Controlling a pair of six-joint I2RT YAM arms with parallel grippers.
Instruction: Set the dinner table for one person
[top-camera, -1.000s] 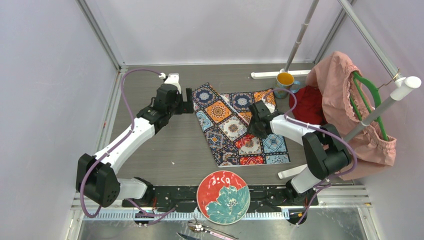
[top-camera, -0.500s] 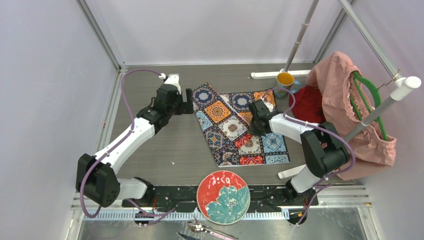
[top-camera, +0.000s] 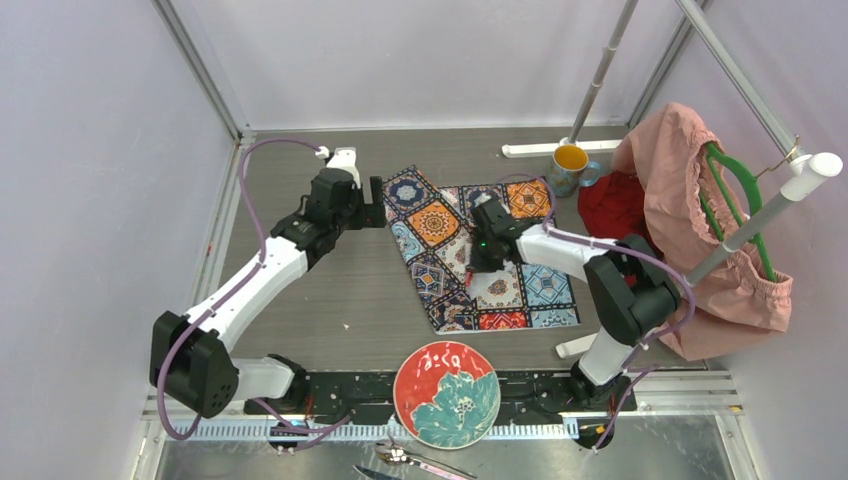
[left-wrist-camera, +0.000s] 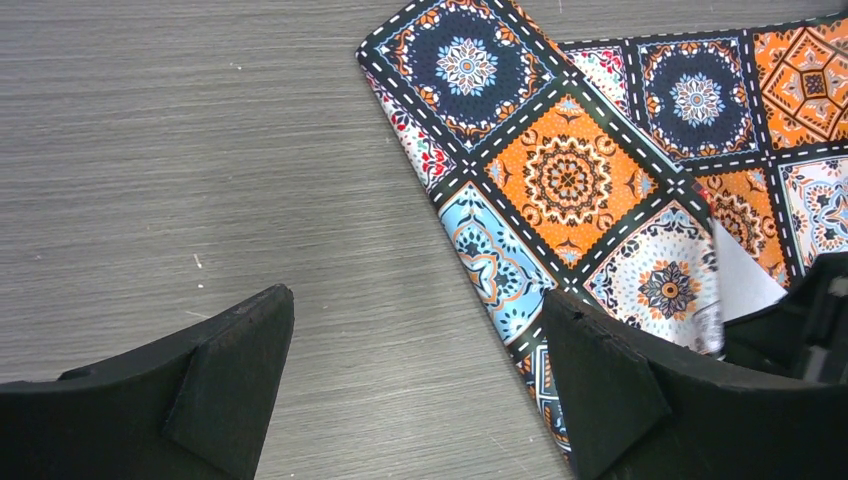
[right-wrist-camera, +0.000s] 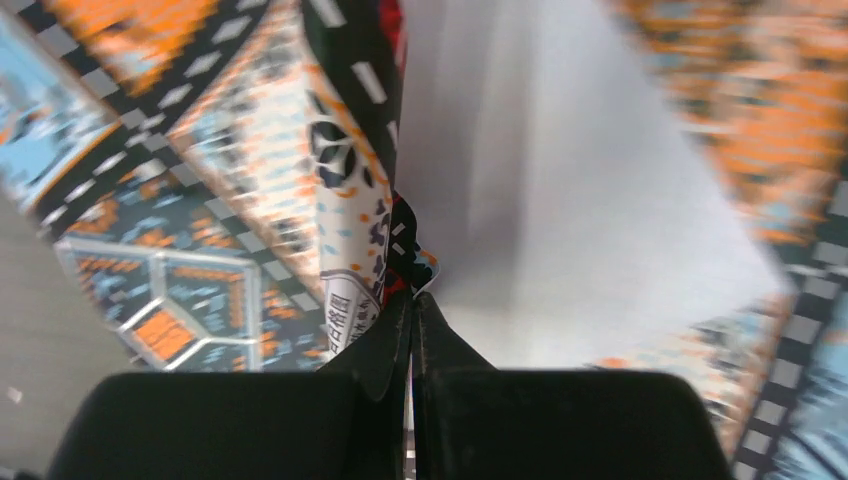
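Note:
The grey-brown wood-grain dinner table (top-camera: 330, 290) fills the cell floor. A colourful tile-patterned cloth mat (top-camera: 440, 225) lies folded on it at centre; it also shows in the left wrist view (left-wrist-camera: 570, 180). My right gripper (top-camera: 478, 262) is shut on a corner of the mat (right-wrist-camera: 370, 250), lifting it so the white underside (right-wrist-camera: 560, 200) shows. My left gripper (top-camera: 378, 203) is open and empty, hovering over bare table (left-wrist-camera: 250, 180) at the mat's left edge. A round red-and-teal flower plate (top-camera: 446, 393) sits at the near edge between the arm bases.
A yellow-lined mug (top-camera: 570, 165) stands at the back right beside a red cloth (top-camera: 612, 205). A pink garment (top-camera: 690, 220) hangs on a green hanger (top-camera: 735, 200) from a rack at right. Cutlery (top-camera: 410, 462) lies below the plate.
My right gripper has moved left across the mat, and has just closed on a corner of the cloth. The left arm has not moved.

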